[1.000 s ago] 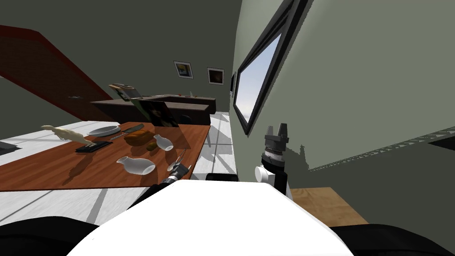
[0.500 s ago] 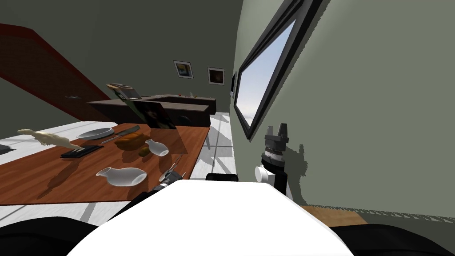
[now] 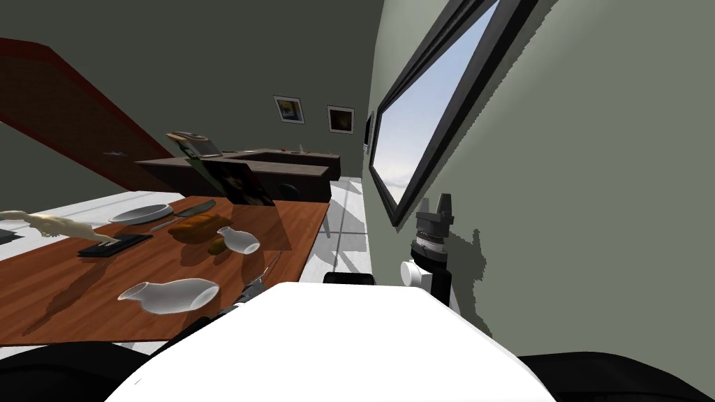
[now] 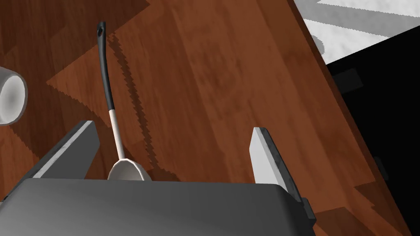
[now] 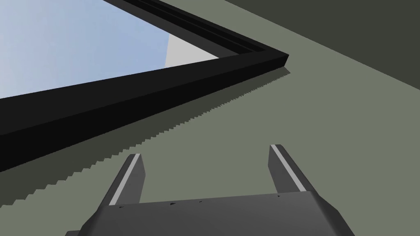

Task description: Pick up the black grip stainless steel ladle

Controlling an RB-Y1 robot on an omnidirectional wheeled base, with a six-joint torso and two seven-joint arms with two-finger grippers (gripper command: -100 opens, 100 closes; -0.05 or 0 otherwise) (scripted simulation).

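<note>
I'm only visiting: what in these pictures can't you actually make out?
Bowl of the ladle: left wrist view, lower half hidden by the dark block below the left fingers.
White vase: same view, cut off by the picture's edge.
Two wall pictures: head view, too small to tell what they show.

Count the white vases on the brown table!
2. A big white vase lies on its side near the front edge of the brown wooden table; a smaller white vase sits farther back, beside the brown loaf. More may be hidden.
</note>
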